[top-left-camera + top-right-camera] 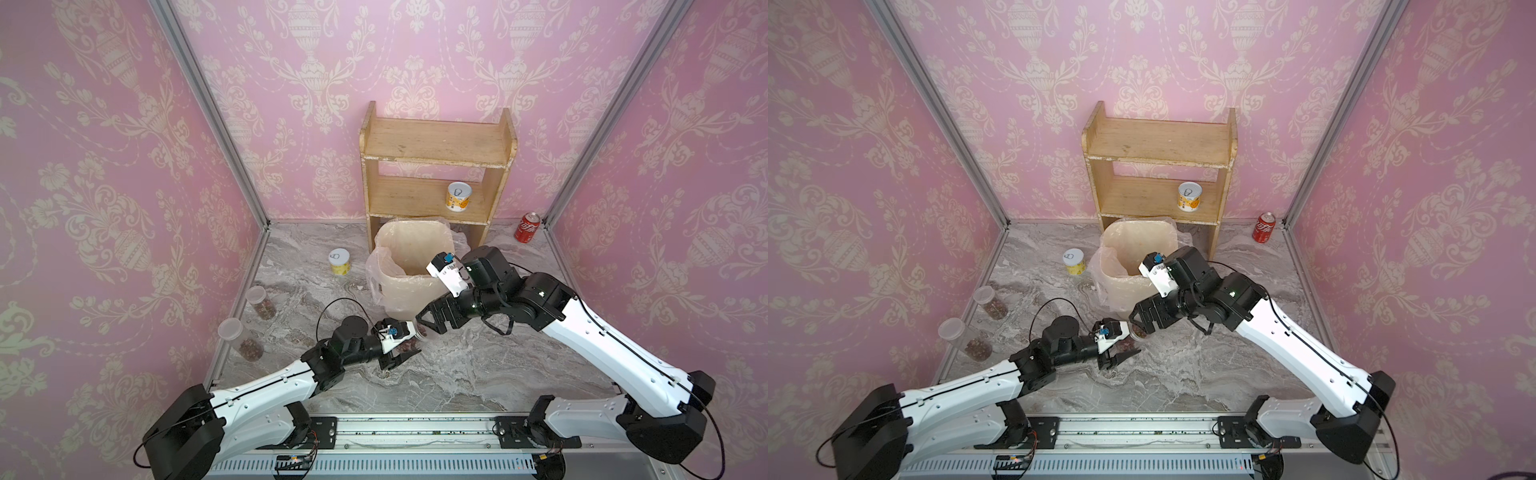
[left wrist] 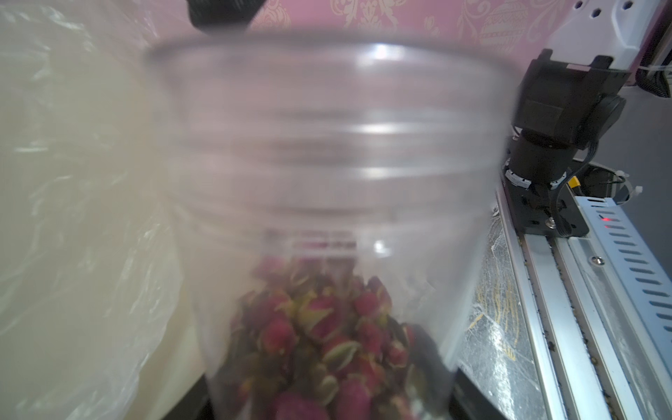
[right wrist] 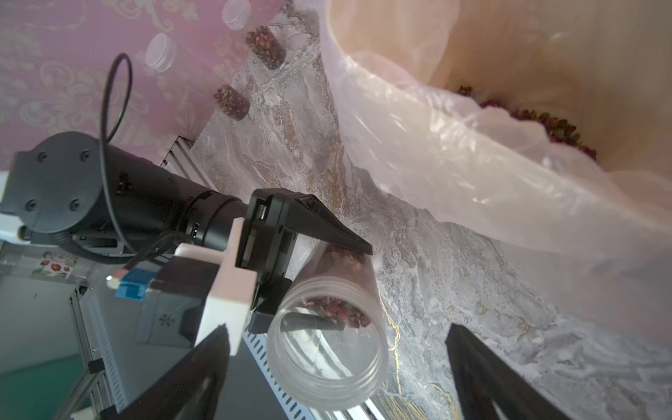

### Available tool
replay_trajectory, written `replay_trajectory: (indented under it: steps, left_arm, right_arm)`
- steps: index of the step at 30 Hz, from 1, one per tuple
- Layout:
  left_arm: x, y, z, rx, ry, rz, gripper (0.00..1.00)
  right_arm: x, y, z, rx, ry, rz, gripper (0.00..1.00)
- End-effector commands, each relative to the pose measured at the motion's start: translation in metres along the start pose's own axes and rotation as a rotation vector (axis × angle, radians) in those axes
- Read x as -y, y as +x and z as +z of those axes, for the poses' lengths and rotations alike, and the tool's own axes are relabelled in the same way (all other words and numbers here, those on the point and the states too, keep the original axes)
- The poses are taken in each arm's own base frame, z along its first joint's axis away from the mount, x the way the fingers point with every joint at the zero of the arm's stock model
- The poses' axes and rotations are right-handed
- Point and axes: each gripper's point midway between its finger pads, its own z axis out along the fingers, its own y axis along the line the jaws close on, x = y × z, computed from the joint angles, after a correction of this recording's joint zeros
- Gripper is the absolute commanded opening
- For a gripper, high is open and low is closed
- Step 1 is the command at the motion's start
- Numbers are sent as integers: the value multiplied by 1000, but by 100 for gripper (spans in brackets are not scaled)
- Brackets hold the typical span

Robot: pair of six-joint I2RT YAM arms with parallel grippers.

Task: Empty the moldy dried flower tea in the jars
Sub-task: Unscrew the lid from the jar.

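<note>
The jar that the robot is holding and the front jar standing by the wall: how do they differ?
The held jar is roughly upright, clamped in the left pincer; the wall jar stands upright with nothing touching it. The held jar's mouth is open, with no lid on it; the wall jar wears its translucent lid. Both are clear cylinders partly filled with pinkish-red dried flower buds.

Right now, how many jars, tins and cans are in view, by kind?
Clear jar: 3
Yellow-and-white tin: 2
Red cola can: 1
Total: 6
</note>
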Motion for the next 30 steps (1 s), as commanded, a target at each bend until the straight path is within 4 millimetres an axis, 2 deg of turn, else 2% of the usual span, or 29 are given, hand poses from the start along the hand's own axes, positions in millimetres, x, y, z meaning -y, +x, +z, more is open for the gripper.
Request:
replay_trajectory:
  steps: [1, 6, 14, 17, 22, 26, 30]
  left_arm:
    - [-8, -9, 1, 13, -31, 30, 31]
    - [-8, -7, 3, 11, -28, 26, 31]
    - [-8, -8, 3, 14, -25, 22, 31]
    - [-8, -9, 3, 16, -26, 22, 31]
    - [-8, -7, 3, 14, -25, 21, 31]
    - [-8, -7, 2, 16, -28, 20, 31]
    - [-7, -8, 2, 17, -27, 21, 31]
  right_arm:
    - [5, 10, 2, -35, 17, 137, 92]
    - [-5, 17, 10, -71, -33, 122, 89]
    - [3, 27, 23, -129, 32, 97, 87]
    - [8, 28, 24, -131, 56, 95, 85]
    - [4, 28, 25, -138, 36, 91, 83]
    - [6, 25, 19, -112, 51, 78, 81]
    - [4, 27, 22, -130, 37, 90, 81]
